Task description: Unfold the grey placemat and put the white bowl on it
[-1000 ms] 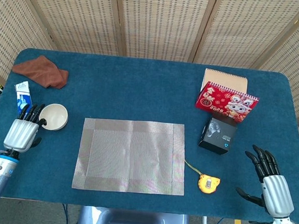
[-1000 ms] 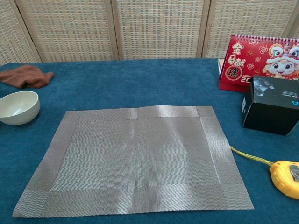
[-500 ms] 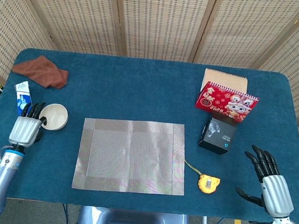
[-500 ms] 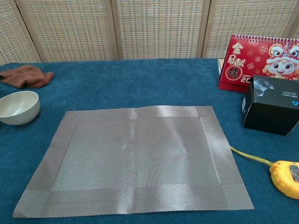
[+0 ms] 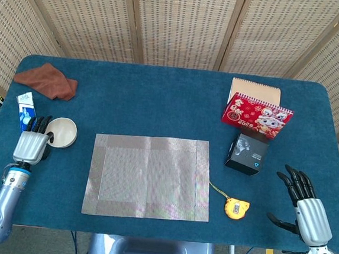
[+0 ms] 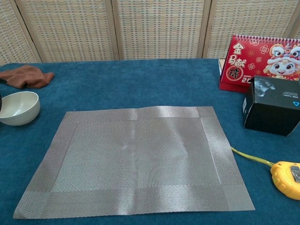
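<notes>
Mat lying flat mid-desk; bowl step underway. Left hand reaching at bowl by left edge, grasp unclear. Right hand released, idling. Next: grip, lift onto mat.

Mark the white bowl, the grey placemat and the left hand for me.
white bowl [image 5: 62,132], head view, on the inside of the bowl.
grey placemat [image 5: 148,177], head view, on the middle of the woven sheet.
left hand [image 5: 30,147], head view, on the silver back of the hand.
</notes>
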Available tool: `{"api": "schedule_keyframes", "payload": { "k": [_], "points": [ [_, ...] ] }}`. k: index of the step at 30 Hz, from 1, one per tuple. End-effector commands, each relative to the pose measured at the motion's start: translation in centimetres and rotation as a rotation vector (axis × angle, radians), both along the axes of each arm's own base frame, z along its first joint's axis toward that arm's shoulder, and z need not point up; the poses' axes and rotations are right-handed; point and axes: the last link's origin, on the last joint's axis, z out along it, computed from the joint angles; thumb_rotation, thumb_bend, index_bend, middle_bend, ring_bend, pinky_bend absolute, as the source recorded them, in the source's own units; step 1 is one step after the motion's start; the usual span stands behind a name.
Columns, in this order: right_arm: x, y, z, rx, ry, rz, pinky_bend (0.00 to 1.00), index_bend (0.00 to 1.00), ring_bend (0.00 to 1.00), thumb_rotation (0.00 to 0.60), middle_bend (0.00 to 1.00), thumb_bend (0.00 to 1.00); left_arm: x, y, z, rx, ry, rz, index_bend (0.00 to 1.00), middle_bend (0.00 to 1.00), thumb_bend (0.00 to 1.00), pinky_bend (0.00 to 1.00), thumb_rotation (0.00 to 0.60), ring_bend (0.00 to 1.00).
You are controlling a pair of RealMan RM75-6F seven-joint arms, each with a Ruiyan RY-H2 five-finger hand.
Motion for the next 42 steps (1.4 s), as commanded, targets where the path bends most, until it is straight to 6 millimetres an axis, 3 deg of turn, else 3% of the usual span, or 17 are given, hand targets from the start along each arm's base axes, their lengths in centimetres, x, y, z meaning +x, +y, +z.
{"api": "schedule_keyframes", "payload": {
  "k": [1,11,22,28,42],
  "points": [
    [0.0,0.0,0.0,0.0,0.001,0.0,0.0,0.14,0.0,0.6,0.0,0.16,0.0,0.3,-0.4,-0.003,0.006,0.001,0.52,0.0,0.37,0.0,0.6,0.0],
    [0.0,0.0,0.0,-0.002,-0.002,0.002,0.0,0.14,0.0,0.6,0.0,0.16,0.6,1.0,-1.6,-0.008,0.022,-0.011,0.54,0.0,0.4,0.0,0.6,0.0],
    [0.1,0.1,0.1,0.0,-0.005,0.008,0.0,0.14,0.0,0.6,0.0,0.16,0.5,0.6,-2.1,-0.015,0.037,-0.02,0.63,0.0,0.6,0.0,0.6,0.0],
    [0.1,0.1,0.0,0.001,-0.005,0.01,0.0,0.14,0.0,0.6,0.0,0.16,0.6,0.5,-1.8,-0.003,0.032,-0.036,0.64,0.0,0.6,0.0,0.6,0.0],
    [0.1,0.1,0.1,0.001,-0.01,0.011,0.0,0.14,0.0,0.6,0.0,0.16,2.9,0.2,-0.9,0.031,-0.009,-0.129,0.68,0.0,0.62,0.0,0.6,0.0]
  ]
}}
